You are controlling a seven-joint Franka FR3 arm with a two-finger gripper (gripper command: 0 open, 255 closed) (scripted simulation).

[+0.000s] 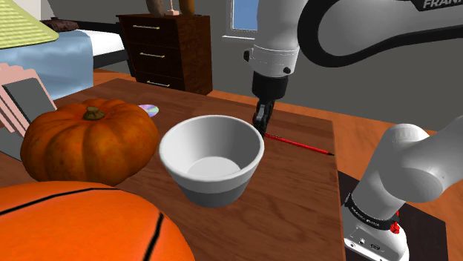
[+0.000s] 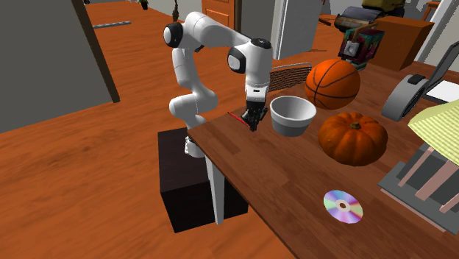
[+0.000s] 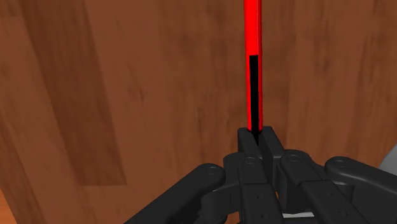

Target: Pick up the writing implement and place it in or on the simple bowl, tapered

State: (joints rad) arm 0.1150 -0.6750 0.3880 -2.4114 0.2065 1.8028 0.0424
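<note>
A thin red pen (image 1: pixel 300 144) with a black strip lies on the wooden table (image 1: pixel 297 215), just past the white tapered bowl (image 1: pixel 211 157) on the shoulder view's right. My black gripper (image 1: pixel 260 128) is down at the pen's end nearest the bowl, and its fingers are shut on that end. In the wrist view the red pen (image 3: pixel 252 38) runs straight out from between the clasping fingertips (image 3: pixel 247 141). From the second exterior view my gripper (image 2: pixel 252 125) stands at the table's near corner, beside the bowl (image 2: pixel 293 115).
An orange pumpkin (image 1: pixel 89 141) and a basketball (image 1: pixel 81 226) sit beside the bowl on the shoulder view's left. A disc (image 2: pixel 343 206) lies further along the table. The table's edge (image 1: pixel 335 185) runs close to the pen, with my stand (image 2: pixel 187 180) below.
</note>
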